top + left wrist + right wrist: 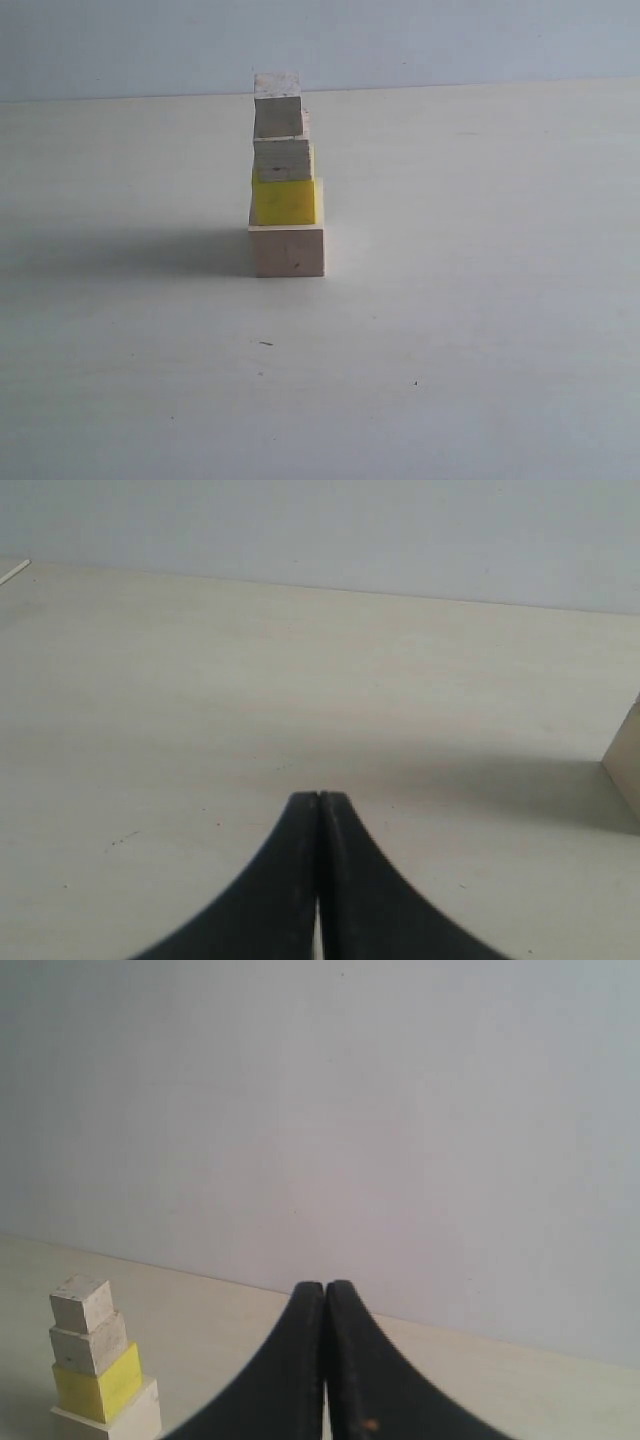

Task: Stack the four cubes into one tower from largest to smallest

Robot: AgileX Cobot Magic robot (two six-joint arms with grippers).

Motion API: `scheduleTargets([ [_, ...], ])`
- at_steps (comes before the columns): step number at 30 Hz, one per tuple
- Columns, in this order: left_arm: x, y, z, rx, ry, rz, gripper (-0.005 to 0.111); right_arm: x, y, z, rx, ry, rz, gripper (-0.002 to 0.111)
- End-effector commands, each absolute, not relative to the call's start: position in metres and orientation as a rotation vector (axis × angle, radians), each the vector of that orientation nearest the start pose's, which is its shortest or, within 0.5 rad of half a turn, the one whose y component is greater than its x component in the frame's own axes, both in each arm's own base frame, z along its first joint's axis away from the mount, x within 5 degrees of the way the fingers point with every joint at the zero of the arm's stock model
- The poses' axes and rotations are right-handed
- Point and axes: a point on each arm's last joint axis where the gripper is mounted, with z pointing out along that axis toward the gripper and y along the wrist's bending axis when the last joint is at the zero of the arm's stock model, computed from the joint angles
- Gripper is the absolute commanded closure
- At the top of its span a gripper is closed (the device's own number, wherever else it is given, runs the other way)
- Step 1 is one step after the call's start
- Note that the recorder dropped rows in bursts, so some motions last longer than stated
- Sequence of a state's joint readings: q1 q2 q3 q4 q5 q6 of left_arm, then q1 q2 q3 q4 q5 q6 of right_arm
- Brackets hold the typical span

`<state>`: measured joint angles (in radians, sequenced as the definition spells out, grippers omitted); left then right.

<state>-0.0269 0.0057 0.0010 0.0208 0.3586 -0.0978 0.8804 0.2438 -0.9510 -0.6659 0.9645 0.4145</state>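
One tower stands mid-table: the large pale wood cube at the bottom, the yellow cube on it, the medium wood cube above, the smallest wood cube on top. The right wrist view shows the same tower: smallest cube, medium cube, yellow cube, large cube. My right gripper is shut and empty, well away from the tower. My left gripper is shut and empty above bare table; only a corner of the large cube shows in its view. Neither gripper appears in the exterior view.
The pale table stretches all round the tower, with a plain pale wall behind it. The tower's shadow falls to its left.
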Motion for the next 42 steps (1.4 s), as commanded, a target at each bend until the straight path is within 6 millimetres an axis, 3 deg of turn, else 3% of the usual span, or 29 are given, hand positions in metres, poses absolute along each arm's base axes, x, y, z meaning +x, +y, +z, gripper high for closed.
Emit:
scheduleTargets([
  [1, 0.053, -0.001, 0.181, -0.052, 1.838, -0.072, 0.107, 0.019, -0.049, 0.417, -0.309, 1.597, 0.238, 0.108],
  [6, 0.053, -0.001, 0.181, -0.052, 1.838, -0.072, 0.107, 0.008, -0.052, 0.417, -0.134, 1.618, 0.083, 0.108],
  [13, 0.053, -0.001, 0.181, -0.052, 1.838, -0.072, 0.107, -0.027, -0.050, 0.417, 0.379, 1.521, -0.053, 0.108],
  [16, 0.053, -0.001, 0.181, -0.052, 1.838, -0.072, 0.107, -0.034, -0.046, 0.418, 0.444, 1.479, -0.143, 0.108],
  [22, 0.053, -0.001, 0.181, -0.052, 1.838, -0.072, 0.107, -0.024, -0.033, 0.408, 0.447, 1.394, -0.244, 0.108],
  [33, 0.053, -0.001, 0.181, -0.052, 1.838, -0.072, 0.107, 0.013, -0.015, 0.335, 0.361, 1.368, -0.005, 0.108],
  [42, 0.053, -0.001, 0.181, -0.052, 1.838, -0.072, 0.107, 0.025, -0.004, 0.323, 0.285, 1.401, 0.115, 0.108],
])
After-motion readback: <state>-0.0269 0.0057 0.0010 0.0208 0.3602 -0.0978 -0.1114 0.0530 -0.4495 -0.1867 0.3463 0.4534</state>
